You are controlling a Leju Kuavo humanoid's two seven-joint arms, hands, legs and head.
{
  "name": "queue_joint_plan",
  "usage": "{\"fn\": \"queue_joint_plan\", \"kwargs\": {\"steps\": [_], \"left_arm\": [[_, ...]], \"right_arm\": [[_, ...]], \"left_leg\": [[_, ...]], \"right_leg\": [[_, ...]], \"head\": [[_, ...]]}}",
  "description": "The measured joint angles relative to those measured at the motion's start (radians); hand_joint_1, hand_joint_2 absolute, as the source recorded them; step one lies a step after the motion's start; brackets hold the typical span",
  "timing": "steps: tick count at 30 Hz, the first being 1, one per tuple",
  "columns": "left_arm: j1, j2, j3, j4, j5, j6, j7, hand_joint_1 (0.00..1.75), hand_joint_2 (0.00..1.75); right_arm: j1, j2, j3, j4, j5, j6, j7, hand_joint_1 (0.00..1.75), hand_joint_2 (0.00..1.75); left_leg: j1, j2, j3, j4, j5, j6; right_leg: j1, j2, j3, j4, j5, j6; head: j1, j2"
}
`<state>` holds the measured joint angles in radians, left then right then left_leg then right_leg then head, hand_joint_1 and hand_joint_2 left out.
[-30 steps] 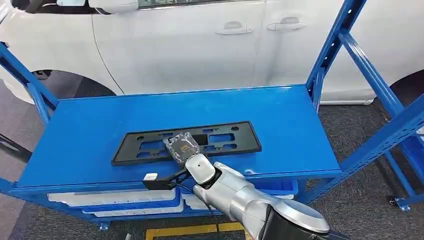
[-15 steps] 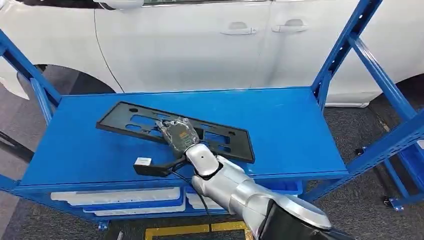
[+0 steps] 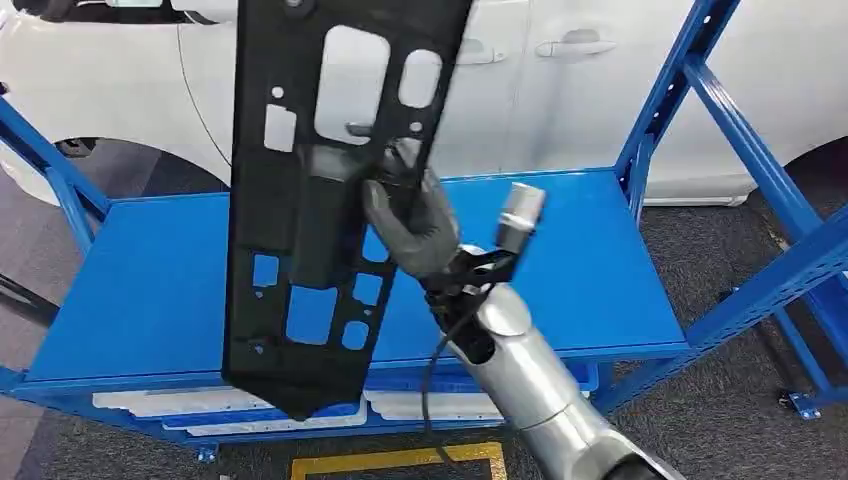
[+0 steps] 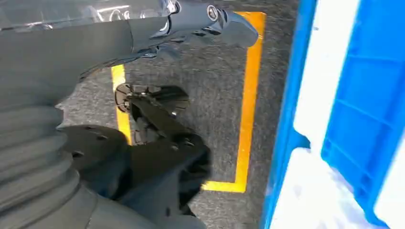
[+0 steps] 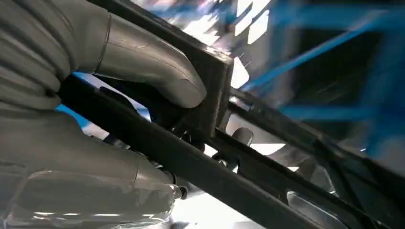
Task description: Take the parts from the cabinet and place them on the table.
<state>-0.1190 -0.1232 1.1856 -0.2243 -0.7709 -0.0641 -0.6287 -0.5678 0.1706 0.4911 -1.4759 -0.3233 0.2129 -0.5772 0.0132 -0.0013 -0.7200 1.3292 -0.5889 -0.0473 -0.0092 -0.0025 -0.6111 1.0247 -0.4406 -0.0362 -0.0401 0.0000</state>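
Within the last second I have lifted the black plate [image 3: 320, 200] off the blue shelf [image 3: 600, 270]; pickup done, the carry remains. My right hand [image 3: 410, 225] grips its middle, thumb [image 5: 148, 67] over a bar. Long axis near upright, seemingly tilted slightly, narrow end down. Left hand [image 4: 71, 52]: state unclear.

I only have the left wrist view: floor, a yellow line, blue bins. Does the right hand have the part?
Observer: Yes. In the head view the right hand grips the black slotted plate near its middle.
Operator: Is it resting on the shelf?
Observer: It looks clear of it. The plate is held upright in the air, in front of the blue shelf top.
Operator: Is the grip solid?
Observer: The right wrist view shows the thumb pressed against one of the plate's bars. I can't judge more than that.
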Motion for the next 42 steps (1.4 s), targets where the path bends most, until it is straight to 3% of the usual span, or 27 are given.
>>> {"fn": "queue_joint_plan", "kwargs": {"steps": [1,3,4,8,10,11,13,14,15,16,18,19,20,24,25,26,28,29,30,31,32,34,35,39,40,41,42], "left_arm": [[0.004,0.001,0.003,0.0,0.002,0.0,-0.004,0.0,1.75],[0.009,0.006,0.01,0.0,0.008,0.003,-0.009,0.0,1.75],[0.011,0.01,0.012,0.0,0.008,0.009,-0.009,0.0,1.75],[0.022,0.016,0.017,0.0,0.008,0.027,0.006,0.0,1.75],[0.026,0.017,0.019,0.0,0.007,0.044,0.013,0.0,1.75],[0.026,0.018,0.02,0.0,0.006,0.049,0.016,0.0,1.75],[0.025,0.018,0.022,0.0,0.002,0.064,0.025,0.0,1.75],[0.026,0.019,0.023,0.0,-0.003,0.066,0.028,0.0,1.75],[0.026,0.019,0.023,0.0,-0.005,0.067,0.031,0.0,1.75],[0.025,0.019,0.023,0.0,-0.006,0.071,0.034,0.0,1.75],[0.025,0.019,0.023,0.0,-0.008,0.075,0.037,0.0,1.75],[0.025,0.019,0.023,0.0,-0.008,0.076,0.038,0.0,1.75],[0.023,0.021,0.023,0.0,-0.007,0.077,0.039,0.0,1.75],[0.025,0.022,0.024,0.0,-0.006,0.081,0.039,0.0,1.75],[0.025,0.023,0.024,0.0,-0.006,0.082,0.04,0.0,1.75],[0.025,0.023,0.024,0.0,-0.006,0.084,0.04,0.0,1.75],[0.025,0.022,0.024,0.0,-0.004,0.086,0.043,0.0,1.75],[0.025,0.022,0.025,0.0,-0.004,0.09,0.043,0.0,1.75],[0.025,0.023,0.027,0.0,-0.003,0.094,0.043,0.0,1.75],[0.025,0.023,0.028,0.0,-0.004,0.097,0.045,0.0,1.75],[0.025,0.023,0.029,0.0,-0.004,0.099,0.045,0.0,1.75],[0.024,0.023,0.029,0.0,-0.004,0.101,0.046,0.0,1.75],[0.019,0.027,0.03,0.0,-0.004,0.103,0.048,0.0,1.75],[0.022,0.024,0.03,0.0,-0.013,0.109,0.073,0.0,1.75],[0.023,0.024,0.03,0.0,-0.015,0.115,0.084,0.0,1.75],[0.022,0.024,0.03,0.0,-0.018,0.12,0.094,0.0,1.75],[0.022,0.024,0.03,0.0,-0.021,0.127,0.103,0.0,1.75]], "right_arm": [[0.019,-0.01,-0.019,-0.058,-0.012,0.041,-0.003,1.75,1.75],[0.055,-0.029,-0.055,-0.173,-0.014,0.101,-0.02,1.75,1.75],[0.068,-0.037,-0.062,-0.211,-0.008,0.118,-0.026,1.75,1.75],[0.137,-0.068,-0.075,-0.343,0.045,0.161,-0.074,1.75,1.75],[0.149,-0.079,-0.075,-0.386,0.057,0.168,-0.077,1.75,1.75],[0.15,-0.085,-0.075,-0.404,0.065,0.168,-0.075,1.75,1.75],[0.156,-0.095,-0.074,-0.422,0.069,0.163,-0.061,1.75,1.75],[0.159,-0.1,-0.073,-0.427,0.073,0.158,-0.055,1.75,1.75],[0.161,-0.106,-0.072,-0.432,0.076,0.152,-0.05,1.75,1.75],[0.161,-0.111,-0.07,-0.436,0.081,0.146,-0.045,1.75,1.75],[0.161,-0.116,-0.063,-0.443,0.084,0.143,-0.046,1.75,1.75],[0.16,-0.119,-0.058,-0.444,0.085,0.143,-0.049,1.75,1.75],[0.161,-0.123,-0.053,-0.445,0.085,0.142,-0.051,1.75,1.75],[0.161,-0.132,-0.037,-0.446,0.083,0.137,-0.054,1.75,1.75],[0.161,-0.132,-0.033,-0.446,0.083,0.137,-0.054,1.75,1.75],[0.16,-0.133,-0.028,-0.446,0.083,0.136,-0.055,1.75,1.75],[0.16,-0.133,-0.022,-0.446,0.082,0.137,-0.057,1.75,1.75],[0.16,-0.134,-0.019,-0.445,0.082,0.138,-0.058,1.75,1.75],[0.16,-0.135,-0.015,-0.444,0.082,0.141,-0.059,1.75,1.75],[0.16,-0.136,-0.012,-0.444,0.081,0.144,-0.06,1.75,1.75],[0.159,-0.137,-0.01,-0.444,0.081,0.147,-0.061,1.75,1.75],[0.153,-0.137,-0.007,-0.443,0.081,0.148,-0.061,1.75,1.75],[0.15,-0.137,-0.006,-0.444,0.081,0.149,-0.062,1.75,1.75],[0.136,-0.139,-0.005,-0.443,0.083,0.141,-0.062,1.75,1.75],[0.132,-0.142,-0.005,-0.443,0.083,0.138,-0.062,1.75,1.75],[0.129,-0.145,-0.006,-0.443,0.083,0.135,-0.062,1.75,1.75],[0.124,-0.15,-0.006,-0.442,0.083,0.13,-0.061,1.75,1.75]], "left_leg": [[0.0,0.0,0.023,-0.049,0.038,0.003],[-0.002,0.0,0.113,-0.242,0.136,0.016],[-0.004,-0.001,0.142,-0.308,0.144,0.024],[-0.013,-0.004,0.153,-0.327,0.136,0.038],[-0.001,0.0,0.166,-0.352,0.151,0.05],[-0.001,0.001,0.166,-0.353,0.151,0.057],[-0.002,0.003,0.164,-0.349,0.155,0.059],[-0.002,0.003,0.161,-0.346,0.155,0.059],[-0.002,0.003,0.157,-0.342,0.155,0.058],[-0.001,0.002,0.153,-0.336,0.154,0.057],[0.001,-0.001,0.145,-0.321,0.149,0.05],[0.001,-0.002,0.138,-0.308,0.145,0.043],[-0.006,-0.004,0.129,-0.298,0.141,0.034],[0.0,-0.006,0.124,-0.302,0.153,0.012],[0.001,-0.005,0.12,-0.291,0.136,0.008],[0.001,-0.002,0.104,-0.25,0.091,0.005],[0.002,-0.002,0.051,-0.098,-0.008,-0.002],[0.002,-0.002,0.031,-0.032,-0.041,-0.002],[0.001,-0.002,0.029,0.001,-0.054,0.001],[0.001,-0.002,0.055,-0.022,-0.042,0.005],[-0.001,-0.002,0.102,-0.087,-0.016,0.012],[-0.01,-0.002,0.235,-0.283,0.043,0.034],[-0.015,0.0,0.251,-0.325,0.024,0.04],[-0.03,0.001,0.235,-0.337,0.071,0.064],[-0.015,0.002,0.233,-0.356,0.101,0.063],[-0.017,0.007,0.224,-0.363,0.117,0.066],[-0.017,0.009,0.206,-0.363,0.131,0.071]], "right_leg": [[0.0,0.003,0.003,0.0,-0.001,0.002],[0.001,0.006,0.012,0.0,-0.006,0.006],[0.001,0.006,0.014,-0.002,-0.007,0.008],[0.003,0.008,0.015,-0.009,-0.003,0.029],[0.004,0.007,0.01,0.01,-0.021,0.041],[0.002,0.007,-0.015,0.065,-0.058,0.045],[-0.001,0.007,-0.09,0.225,-0.134,0.052],[-0.004,0.007,-0.121,0.29,-0.156,0.055],[-0.007,0.006,-0.129,0.305,-0.15,0.058],[-0.011,0.006,-0.11,0.268,-0.121,0.061],[-0.019,0.004,-0.021,0.099,-0.04,0.065],[-0.023,0.003,0.014,0.024,-0.03,0.065],[-0.013,0.009,0.009,0.028,-0.028,0.054],[-0.013,0.01,-0.003,0.026,-0.013,0.02],[-0.015,0.005,-0.006,0.024,-0.007,0.012],[-0.015,0.005,-0.013,0.022,0.0,0.007],[-0.011,0.003,-0.031,0.022,0.013,0.002],[-0.007,0.002,-0.041,0.022,0.02,0.001],[-0.004,0.001,-0.052,0.023,0.028,0.0],[-0.001,0.001,-0.061,0.023,0.037,0.0],[0.002,0.001,-0.069,0.023,0.044,0.0],[0.006,0.002,-0.08,0.022,0.06,0.002],[0.003,0.0,-0.079,0.02,0.069,0.006],[-0.005,-0.002,-0.074,-0.007,0.107,0.035],[-0.002,-0.002,-0.079,-0.005,0.105,0.037],[-0.004,0.001,-0.089,0.014,0.056,0.042],[-0.005,0.001,-0.107,0.076,-0.02,0.046]], "head": [[0.0,0.0],[0.0,0.0],[0.0,0.0],[0.001,0.0],[0.002,0.0],[0.003,0.0],[0.003,0.0],[0.003,0.0],[0.002,0.0],[0.003,0.0],[0.003,0.0],[0.003,0.0],[0.003,0.0],[0.002,0.0],[0.001,0.0],[0.0,0.0],[0.0,0.0],[0.0,0.0],[0.0,0.0],[0.0,0.0],[0.0,0.0],[0.0,0.0],[0.002,0.0],[-0.009,0.0],[-0.005,0.0],[-0.005,0.0],[-0.001,0.0]]}}
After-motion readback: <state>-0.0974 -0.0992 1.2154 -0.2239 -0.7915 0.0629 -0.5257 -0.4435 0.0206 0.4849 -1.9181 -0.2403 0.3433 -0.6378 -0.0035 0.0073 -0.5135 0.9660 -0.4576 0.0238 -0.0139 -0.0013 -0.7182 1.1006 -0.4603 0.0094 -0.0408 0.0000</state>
